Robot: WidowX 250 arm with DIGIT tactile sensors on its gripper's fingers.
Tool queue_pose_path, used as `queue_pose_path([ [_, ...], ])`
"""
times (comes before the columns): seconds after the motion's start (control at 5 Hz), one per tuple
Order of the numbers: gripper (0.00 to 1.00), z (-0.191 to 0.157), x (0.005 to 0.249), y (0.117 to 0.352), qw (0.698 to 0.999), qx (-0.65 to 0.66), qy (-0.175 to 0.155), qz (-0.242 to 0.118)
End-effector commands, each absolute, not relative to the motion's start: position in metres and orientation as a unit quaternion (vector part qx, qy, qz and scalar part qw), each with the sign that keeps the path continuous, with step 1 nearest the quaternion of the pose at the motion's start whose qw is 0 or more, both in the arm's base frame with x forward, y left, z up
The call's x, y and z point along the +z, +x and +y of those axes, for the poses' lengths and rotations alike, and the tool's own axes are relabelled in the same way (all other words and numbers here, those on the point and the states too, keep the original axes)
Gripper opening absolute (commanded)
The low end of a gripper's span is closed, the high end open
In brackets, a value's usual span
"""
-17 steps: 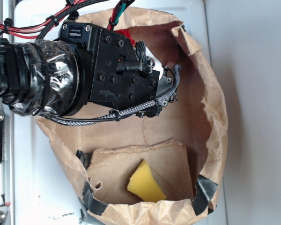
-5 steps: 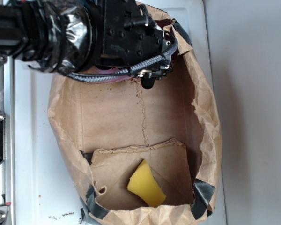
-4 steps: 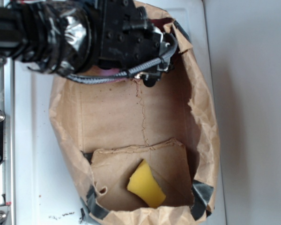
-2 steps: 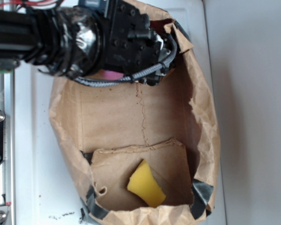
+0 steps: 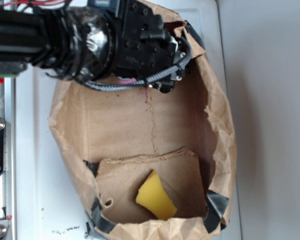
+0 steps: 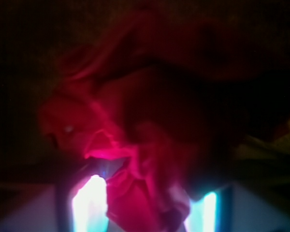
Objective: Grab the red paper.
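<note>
The red paper [image 6: 150,140] fills the wrist view, a crumpled red wad seen very close and blurred. It sits between my two fingers, which glow pale at the lower left [image 6: 89,205] and lower right [image 6: 209,210], and it touches both. My gripper [image 6: 147,198] is shut on it. In the exterior view my black arm and gripper [image 5: 162,82] hang over the far end of the brown paper bag [image 5: 217,115]. Only a pink-red sliver of the paper [image 5: 125,79] shows under the arm.
A yellow wedge-shaped sponge [image 5: 156,196] lies at the near end of the bag floor. The bag's crumpled walls rise around my gripper. The bag stands on a white surface [image 5: 35,165]. A metal rail [image 5: 0,150] runs along the left.
My arm moved from the bag's middle to its far end, covering the red paper. In the last second it shifted slightly right and looks larger. The sponge has not moved.
</note>
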State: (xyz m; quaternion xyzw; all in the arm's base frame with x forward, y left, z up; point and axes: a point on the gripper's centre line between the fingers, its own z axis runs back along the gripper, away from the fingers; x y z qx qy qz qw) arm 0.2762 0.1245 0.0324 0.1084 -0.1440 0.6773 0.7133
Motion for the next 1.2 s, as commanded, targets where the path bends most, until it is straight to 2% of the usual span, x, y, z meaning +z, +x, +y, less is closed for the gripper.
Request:
queue_pose_path([
  [0.0,0.0,0.126,0.076,0.274,0.727,0.66,0.079,-0.173],
  [0.2,0.0,0.124,0.085,0.269,0.737,0.649,0.07,-0.177],
  [0.4,0.0,0.121,0.1,0.262,0.759,0.624,0.053,-0.179],
  [0.6,0.0,0.121,0.108,0.258,0.786,0.593,0.044,-0.168],
  [0.8,0.0,0.118,0.119,0.254,0.83,0.533,0.041,-0.158],
  [1.0,0.0,0.111,0.132,0.253,0.859,0.488,0.047,-0.148],
])
